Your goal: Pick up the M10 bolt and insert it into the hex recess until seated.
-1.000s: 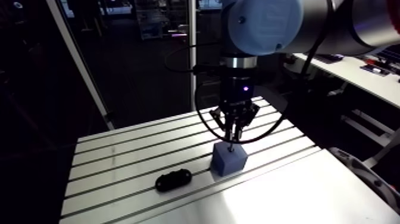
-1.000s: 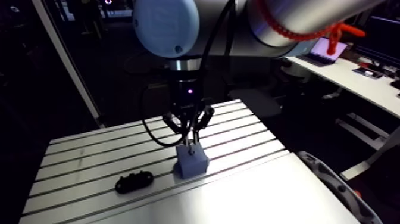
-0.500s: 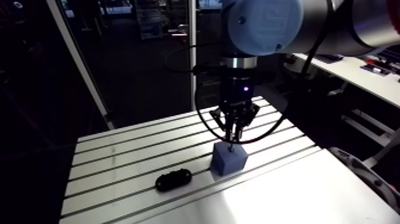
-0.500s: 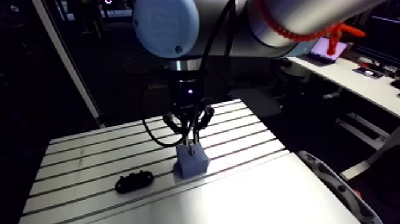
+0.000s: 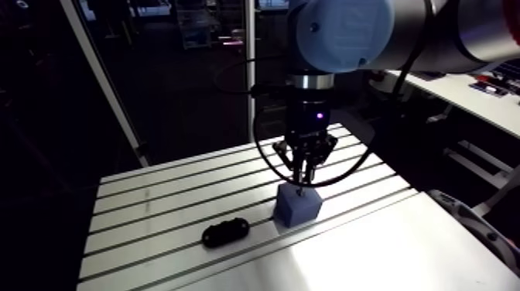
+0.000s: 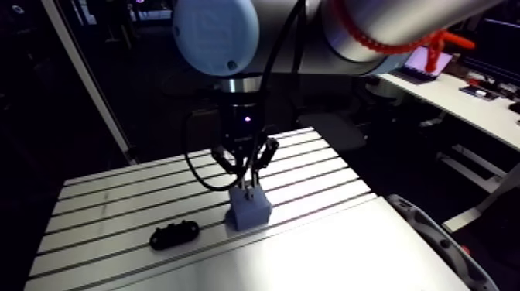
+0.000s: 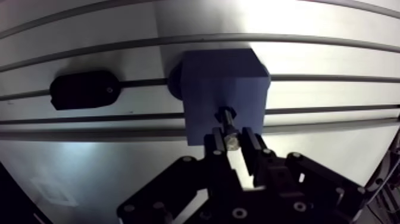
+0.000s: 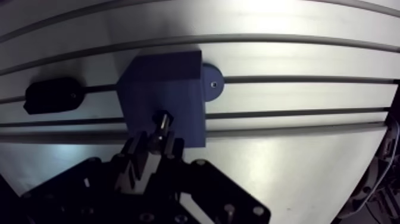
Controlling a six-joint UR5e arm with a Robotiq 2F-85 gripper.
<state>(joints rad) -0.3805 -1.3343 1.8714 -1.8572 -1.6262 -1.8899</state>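
Observation:
A blue block (image 7: 223,89) sits on the slotted aluminium table (image 5: 162,197), with a round blue foot (image 8: 212,83) at its base. My gripper (image 7: 234,145) hangs straight above the block and is shut on the M10 bolt (image 7: 228,126), pinched between the two fingers. The bolt's lower end sits at a dark recess (image 7: 225,112) in the block's top face. In the arm view the gripper (image 5: 303,176) stands directly over the block (image 5: 297,205). How deep the bolt sits in the recess is hidden.
A black oblong part (image 5: 225,232) lies over a table slot beside the block, also visible in the wrist view as the black part (image 7: 84,90). A smooth plate (image 5: 364,255) covers the table's near side.

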